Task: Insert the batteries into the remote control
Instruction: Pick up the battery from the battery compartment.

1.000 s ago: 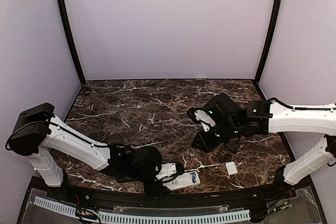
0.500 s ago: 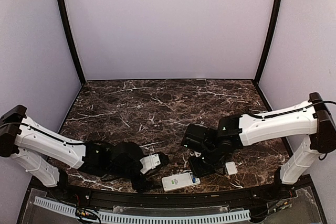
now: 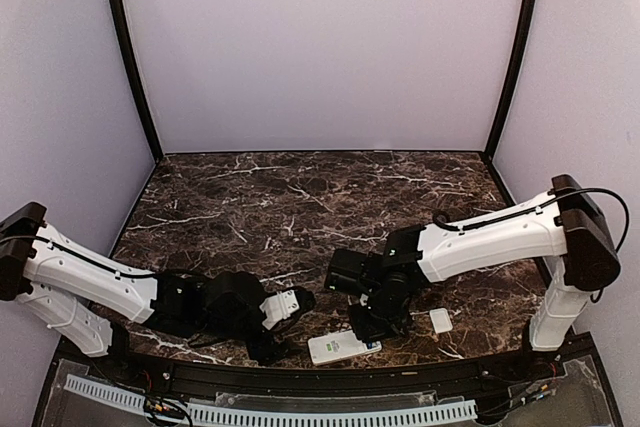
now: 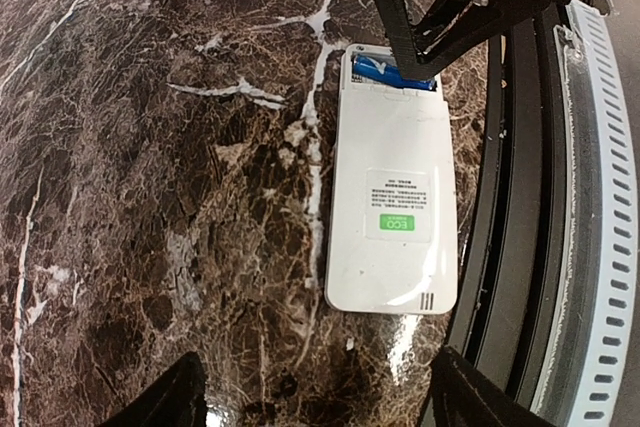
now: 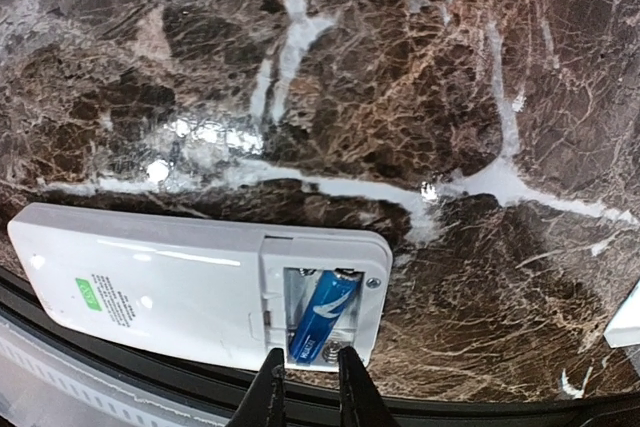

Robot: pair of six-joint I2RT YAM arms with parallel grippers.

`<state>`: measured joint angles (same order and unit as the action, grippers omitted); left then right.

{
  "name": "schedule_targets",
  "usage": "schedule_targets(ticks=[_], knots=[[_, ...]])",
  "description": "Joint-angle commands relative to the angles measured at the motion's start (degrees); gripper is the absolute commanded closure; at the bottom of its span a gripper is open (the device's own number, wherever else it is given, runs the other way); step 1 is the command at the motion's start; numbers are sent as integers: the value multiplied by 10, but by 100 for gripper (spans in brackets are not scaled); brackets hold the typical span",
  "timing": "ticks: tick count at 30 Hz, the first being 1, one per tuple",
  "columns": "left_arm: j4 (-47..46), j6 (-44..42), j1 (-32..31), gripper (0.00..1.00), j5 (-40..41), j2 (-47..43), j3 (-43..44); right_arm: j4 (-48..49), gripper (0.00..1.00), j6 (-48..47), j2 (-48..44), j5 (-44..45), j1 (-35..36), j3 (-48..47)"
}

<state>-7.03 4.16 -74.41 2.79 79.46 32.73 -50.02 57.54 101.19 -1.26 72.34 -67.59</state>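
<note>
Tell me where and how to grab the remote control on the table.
Take the remote control across its narrow width, on the half with the green label, coming straight down. It lies flat, back up, so only its long edges offer grip. Keep off the open compartment end, where a battery sits beneath the right gripper.

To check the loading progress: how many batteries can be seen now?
1. A blue battery lies tilted in the open compartment of the remote control, just ahead of the right gripper. Another may be hidden.
</note>
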Motion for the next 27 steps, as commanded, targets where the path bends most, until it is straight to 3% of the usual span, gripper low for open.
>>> schedule_targets(ticks=[1, 19, 24, 27], knots=[[-3, 3, 3, 24, 9, -19, -19, -7, 83, 5, 14, 11, 2, 1], [-6, -2, 3, 23, 11, -15, -21, 32, 87, -49, 76, 29, -26, 34], [-5, -5, 3, 23, 11, -8, -18, 33, 100, -70, 86, 22, -27, 18], [-3, -6, 3, 23, 10, -6, -16, 15, 100, -86, 66, 24, -32, 2]])
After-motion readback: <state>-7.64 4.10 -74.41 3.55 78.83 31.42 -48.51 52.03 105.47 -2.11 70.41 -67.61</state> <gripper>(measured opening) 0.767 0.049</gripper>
